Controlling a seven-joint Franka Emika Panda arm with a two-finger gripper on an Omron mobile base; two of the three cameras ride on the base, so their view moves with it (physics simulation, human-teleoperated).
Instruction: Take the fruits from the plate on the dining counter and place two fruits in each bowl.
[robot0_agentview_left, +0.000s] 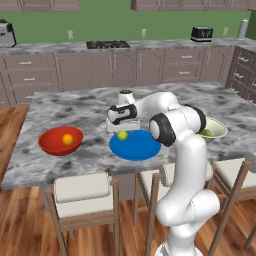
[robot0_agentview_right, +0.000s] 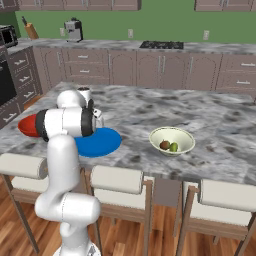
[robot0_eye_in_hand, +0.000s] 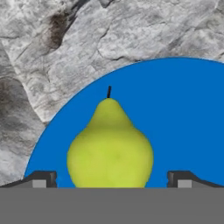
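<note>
Gripper (robot0_agentview_left: 123, 131) first: from the left base view, we see our hand reaching out over the blue plate (robot0_agentview_left: 136, 147), pointing down, with the yellow-green pear (robot0_agentview_left: 122, 135) directly beneath it at the plate's far rim. We judge this stance is set for a straight drop onto the last fruit left on the plate. Off to the gripper's left sits the red bowl (robot0_agentview_left: 60, 141) with an orange fruit (robot0_agentview_left: 67, 139) in it, one short of its pair, so the pear likely belongs there. To the gripper's right, the cream bowl (robot0_agentview_left: 217, 128) peeks out behind our arm.

From the right base view, our forearm hides the hand; the plate (robot0_agentview_right: 102, 142) lies below it. Well to the right, the cream bowl (robot0_agentview_right: 172, 140) holds a dark red fruit (robot0_agentview_right: 164, 145) and a green one (robot0_agentview_right: 173, 147), touching, so that bowl looks finished.

From the hand view, our fingertips (robot0_eye_in_hand: 43, 179) stand wide apart, flanking the pear (robot0_eye_in_hand: 110, 151), holding nothing. The pear's stem points away from us, its broad body between the jaws, on the plate (robot0_eye_in_hand: 183, 118), with marbled dining counter (robot0_eye_in_hand: 87, 39) beyond.
</note>
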